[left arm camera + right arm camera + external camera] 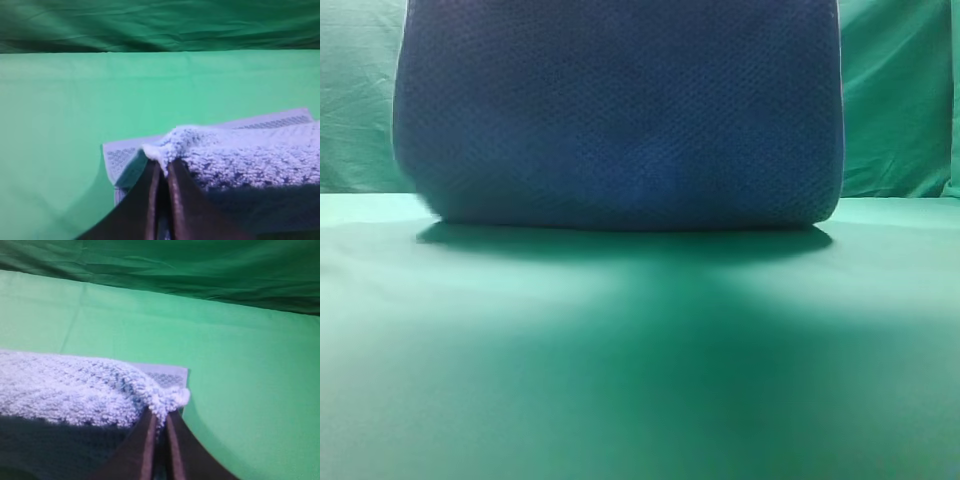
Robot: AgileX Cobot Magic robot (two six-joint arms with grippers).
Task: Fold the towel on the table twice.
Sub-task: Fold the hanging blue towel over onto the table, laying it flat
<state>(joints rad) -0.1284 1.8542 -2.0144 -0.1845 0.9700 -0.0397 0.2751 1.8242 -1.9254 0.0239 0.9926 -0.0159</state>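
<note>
1. Wrinkled green cloth backdrop (900,100): hangs behind the work area, creased, darker in both wrist views.
2. Wide, smooth, plain green table (640,380): flat, evenly lit at the sides; a broad dark shadow lies at centre below the cloth.
3. Large blue-grey waffle-knit towel (620,110): raised in front of the high camera, lower fold touching the table, thin pale edge at the sides. Wrist views show a lower layer lying flat on the table.
4. Left end effector (161,167): dark fingers pinched together on a bunched towel corner.
5. Right end effector (159,417): likewise clamped on the opposite bunched corner.
</note>
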